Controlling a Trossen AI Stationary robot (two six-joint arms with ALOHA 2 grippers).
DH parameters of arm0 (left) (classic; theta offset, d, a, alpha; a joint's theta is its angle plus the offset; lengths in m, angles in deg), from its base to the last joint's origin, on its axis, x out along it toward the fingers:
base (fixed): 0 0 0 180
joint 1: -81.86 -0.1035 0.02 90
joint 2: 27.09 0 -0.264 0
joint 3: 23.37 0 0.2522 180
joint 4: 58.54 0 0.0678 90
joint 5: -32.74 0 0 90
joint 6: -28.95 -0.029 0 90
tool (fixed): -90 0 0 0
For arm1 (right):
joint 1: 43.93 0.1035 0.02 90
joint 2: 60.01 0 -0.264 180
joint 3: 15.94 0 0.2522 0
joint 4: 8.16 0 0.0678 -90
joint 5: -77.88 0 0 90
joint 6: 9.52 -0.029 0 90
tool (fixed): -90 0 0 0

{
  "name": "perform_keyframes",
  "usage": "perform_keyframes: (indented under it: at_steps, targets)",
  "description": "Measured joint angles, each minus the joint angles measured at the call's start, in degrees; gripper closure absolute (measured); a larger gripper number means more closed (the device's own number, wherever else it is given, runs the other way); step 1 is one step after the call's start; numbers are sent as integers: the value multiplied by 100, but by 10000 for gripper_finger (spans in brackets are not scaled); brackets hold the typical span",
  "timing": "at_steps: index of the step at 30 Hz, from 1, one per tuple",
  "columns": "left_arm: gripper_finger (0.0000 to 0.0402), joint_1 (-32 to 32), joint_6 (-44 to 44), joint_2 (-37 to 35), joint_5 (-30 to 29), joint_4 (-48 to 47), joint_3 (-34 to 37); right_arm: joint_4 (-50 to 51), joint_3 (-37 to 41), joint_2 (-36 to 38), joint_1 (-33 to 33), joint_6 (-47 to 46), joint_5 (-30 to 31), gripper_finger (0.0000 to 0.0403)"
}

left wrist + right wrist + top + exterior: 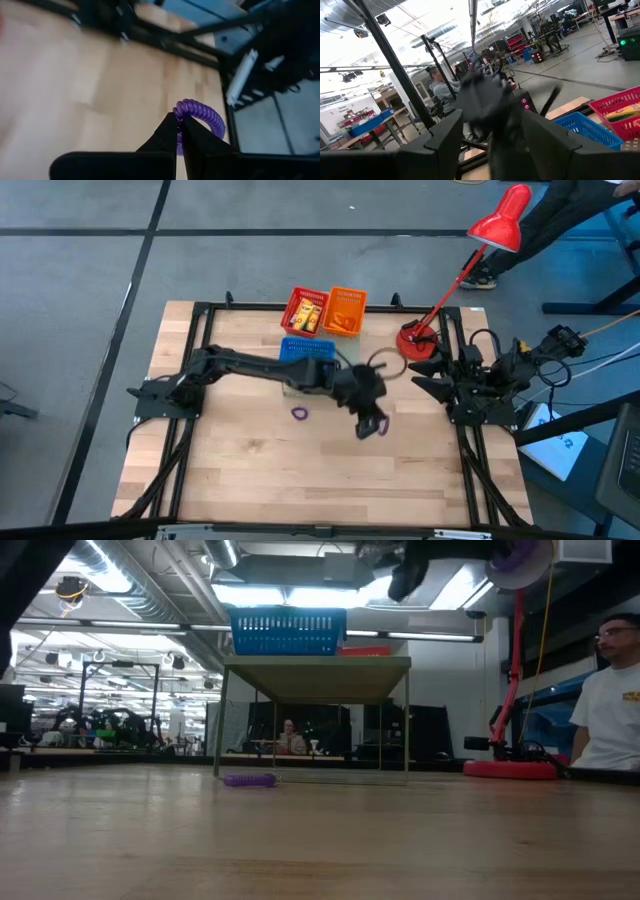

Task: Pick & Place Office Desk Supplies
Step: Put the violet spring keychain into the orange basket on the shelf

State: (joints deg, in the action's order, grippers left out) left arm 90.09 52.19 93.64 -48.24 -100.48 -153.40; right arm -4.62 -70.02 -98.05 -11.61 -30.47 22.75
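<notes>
My left gripper (179,131) is shut on a purple coiled loop (200,113) and is raised high over the table's middle right (372,420); in the low view the loop (520,560) shows at the top edge. A second purple loop (300,413) lies flat on the wood (250,780). My right gripper (495,125) waits open at the table's right side (425,385). The red basket (305,310) holds yellow and orange items. My left gripper pinches the purple loop at one spot of its coil (181,111) between its two fingertips (170,127). The loop is lifted clear of the table, and the rest of its ring stands out beyond the fingertips.
The red basket, an orange basket (346,310) and a blue basket (308,350) stand at the far middle, the blue one on a small raised stand (315,665). A red desk lamp's base (418,340) stands far right. A person (610,700) is beyond the table.
</notes>
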Motion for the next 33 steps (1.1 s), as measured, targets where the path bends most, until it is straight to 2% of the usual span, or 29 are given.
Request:
perform_keyframes:
  at_steps: [5, 9, 13, 18, 22, 26, 29, 33]
  targets:
    - [398, -352, -398, -36, 34, -565, -560, -162, 0, 34, -2, 72, -322, 197]
    - [398, -598, -586, -239, 510, -357, -553, -201, -2, 129, -1, 203, -339, 197]
    - [398, -884, -742, -701, 604, -194, -388, -173, -2, 293, -2, 363, -283, 197]
    - [398, -1356, -693, -1420, 640, 381, 584, -94, -3, 409, -2, 538, -214, 197]
    - [398, -1747, -297, -2268, 630, 1675, 2033, 88, -9, 431, -2, 518, 50, 197]
    - [398, -2161, -73, -2959, 328, 2900, 3449, 131, -9, 432, -2, 419, 220, 197]
    - [398, -2516, -141, -3211, 210, 3107, 3922, 120, -9, 432, -2, 361, 314, 197]
    - [398, -2928, -389, -3173, 420, 3117, 4063, 111, -9, 432, -2, 348, 654, 197]
